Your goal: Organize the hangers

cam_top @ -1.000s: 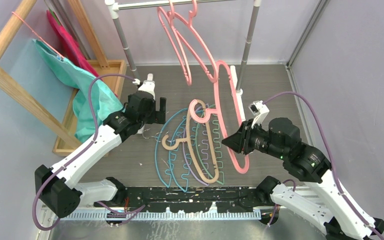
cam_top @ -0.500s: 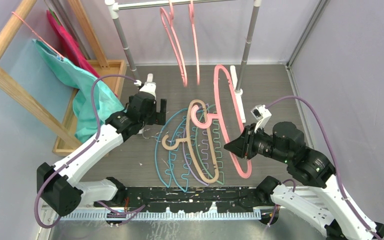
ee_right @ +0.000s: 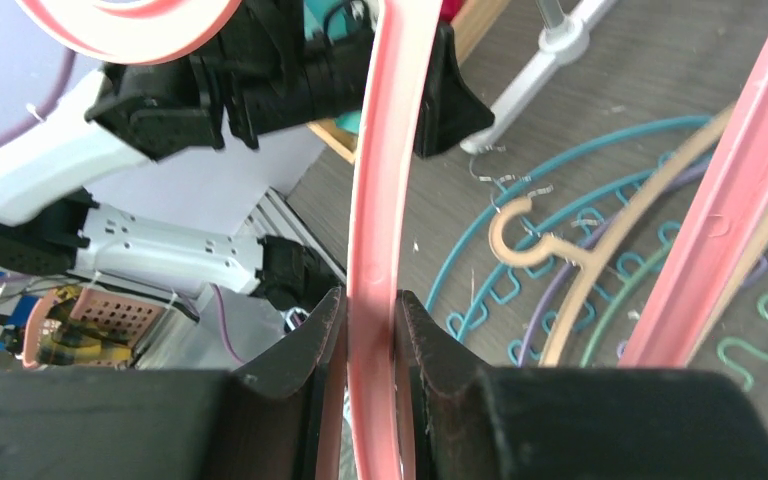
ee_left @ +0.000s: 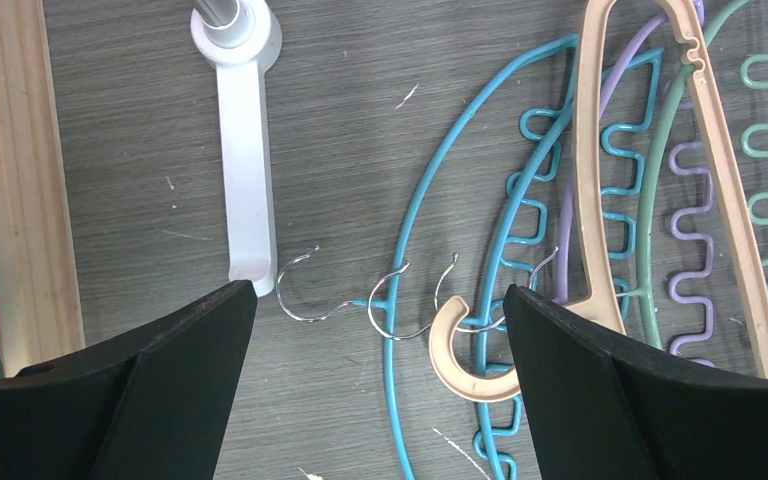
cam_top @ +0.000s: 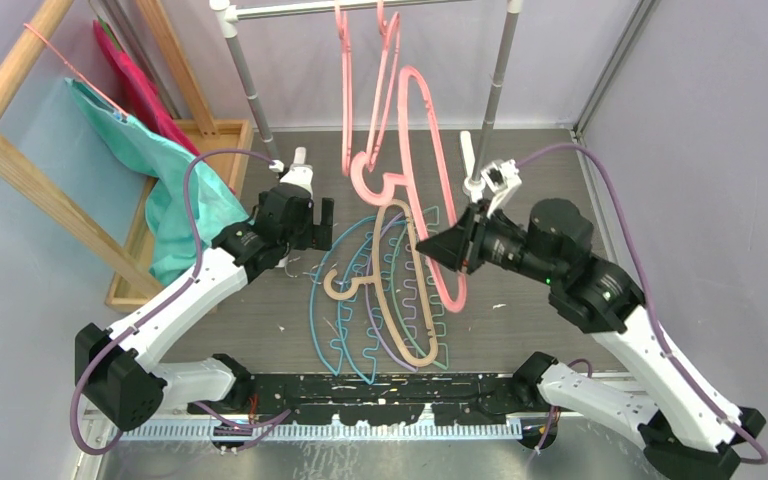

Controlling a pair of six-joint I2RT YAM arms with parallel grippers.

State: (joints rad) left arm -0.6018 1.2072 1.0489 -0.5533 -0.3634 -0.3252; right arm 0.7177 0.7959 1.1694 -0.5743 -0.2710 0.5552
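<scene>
My right gripper [cam_top: 442, 248] is shut on a thick pink hanger [cam_top: 428, 140] and holds it tilted in the air, its hook [cam_top: 368, 176] well below the rail [cam_top: 290, 10]. The right wrist view shows the pink bar [ee_right: 380, 180] pinched between the fingers [ee_right: 310, 350]. Two more pink hangers [cam_top: 345, 90] hang on the rail. A beige hanger [cam_top: 400, 290] lies on thin blue [cam_top: 315, 320], teal, purple and green ones on the table. My left gripper [cam_top: 312, 225] is open and empty above their hooks; the beige hook [ee_left: 455, 365] and a blue arch [ee_left: 410, 230] lie between its fingers.
The rail's steel posts [cam_top: 245, 80] stand at the back, one white foot [ee_left: 245, 150] lying left of the hooks. A wooden frame rack [cam_top: 20, 130] with teal cloth [cam_top: 175, 190] and a wooden tray [cam_top: 222, 130] fill the left. Walls close the right side.
My right gripper has lifted the pink hanger up and back towards the rail. The two pink hangers on the rail have swung. The left arm has barely moved.
</scene>
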